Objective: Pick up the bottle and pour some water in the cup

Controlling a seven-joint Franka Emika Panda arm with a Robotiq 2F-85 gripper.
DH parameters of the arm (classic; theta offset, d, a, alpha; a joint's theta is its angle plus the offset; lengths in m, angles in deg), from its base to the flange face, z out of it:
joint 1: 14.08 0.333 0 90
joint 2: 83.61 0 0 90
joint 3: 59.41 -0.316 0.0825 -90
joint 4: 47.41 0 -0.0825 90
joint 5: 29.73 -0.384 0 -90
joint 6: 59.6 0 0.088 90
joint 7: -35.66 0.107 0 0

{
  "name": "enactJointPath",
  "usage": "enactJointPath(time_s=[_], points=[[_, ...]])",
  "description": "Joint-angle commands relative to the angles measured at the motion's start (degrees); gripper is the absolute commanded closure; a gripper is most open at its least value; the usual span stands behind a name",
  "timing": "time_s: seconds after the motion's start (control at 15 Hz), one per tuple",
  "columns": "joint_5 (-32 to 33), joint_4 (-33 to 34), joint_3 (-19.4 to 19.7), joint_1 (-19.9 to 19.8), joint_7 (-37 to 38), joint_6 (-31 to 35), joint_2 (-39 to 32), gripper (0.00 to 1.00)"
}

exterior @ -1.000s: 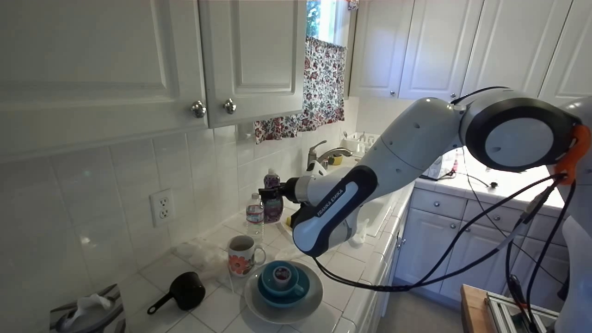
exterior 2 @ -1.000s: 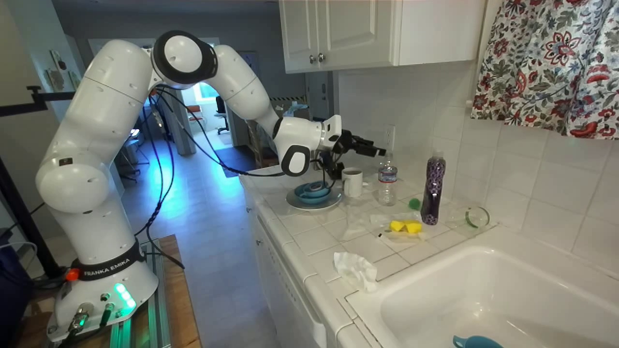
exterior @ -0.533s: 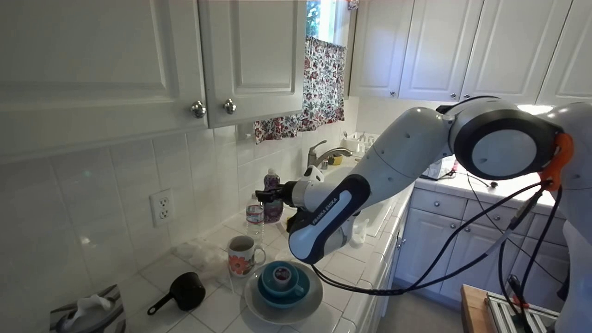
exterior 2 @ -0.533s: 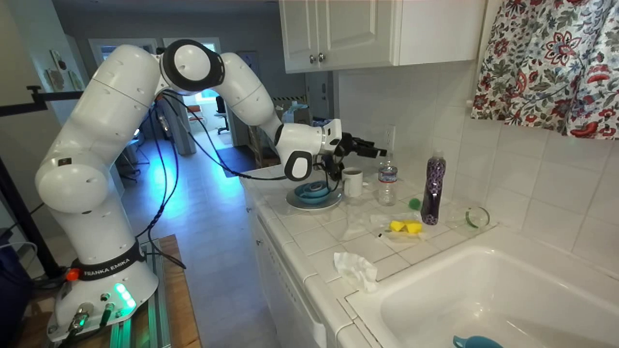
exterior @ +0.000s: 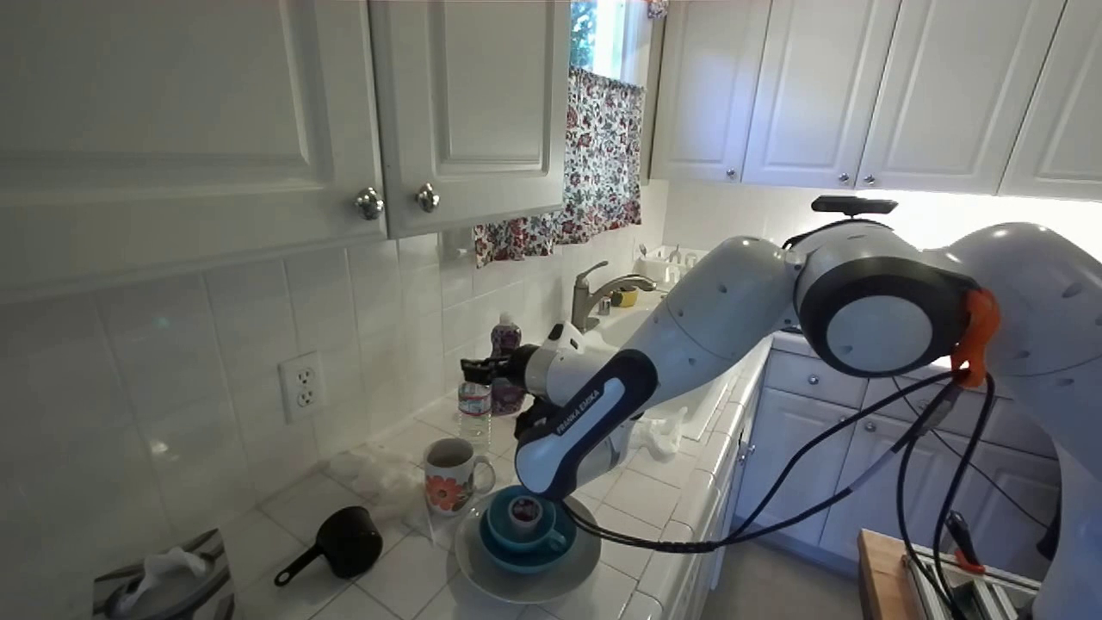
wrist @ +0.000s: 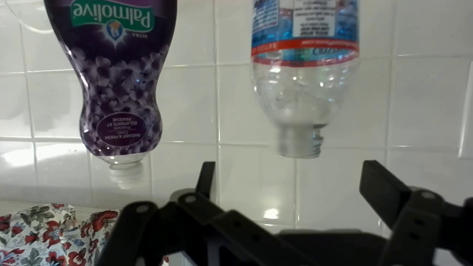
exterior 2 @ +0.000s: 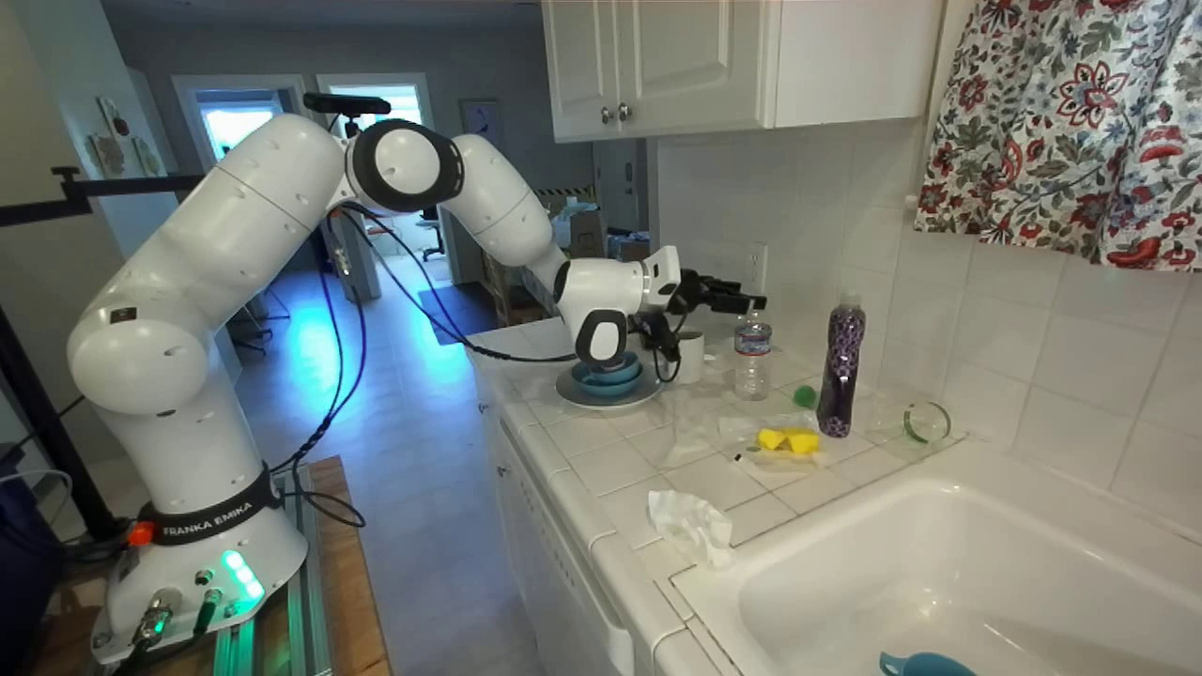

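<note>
The wrist view crops the clear bottle (wrist: 305, 66) and blurs its neck. Gripper (wrist: 290, 183) fingers: spread wide, apart from it.

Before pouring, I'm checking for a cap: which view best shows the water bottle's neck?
Wrist view: the water bottle is close, its threaded neck seemingly bare, partly blurred. Both exterior views show the bottle small, the gripper overlapping its top.

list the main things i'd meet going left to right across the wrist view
Dark purple plastic Palmolive bottle, one black fingertip of the hand, clear plastic bottle with a red-and-blue label, the other black fingertip, flat white piece cut off by the picture's right border.
</note>
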State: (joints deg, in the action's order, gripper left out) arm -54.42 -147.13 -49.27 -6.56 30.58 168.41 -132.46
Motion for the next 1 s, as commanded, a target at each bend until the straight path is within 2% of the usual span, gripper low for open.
enactJointPath(time_s=[0.0, 0.4, 0.53, 0.67, 0.93], points=[[-0.7, 6.9, -1.0, -0.4, -2.7, 0.9, -4.8, 0.00], [-0.9, 11.2, -1.4, -0.3, -4.6, 1.3, -8.0, 0.00], [-1.1, 12.1, -1.5, -0.4, -4.9, 1.3, -8.7, 0.03], [-1.5, 11.9, -1.6, -0.4, -5.0, 2.1, -8.7, 0.08], [-1.4, 10.9, -2.0, -0.9, -5.0, 4.9, -8.8, 0.09]])
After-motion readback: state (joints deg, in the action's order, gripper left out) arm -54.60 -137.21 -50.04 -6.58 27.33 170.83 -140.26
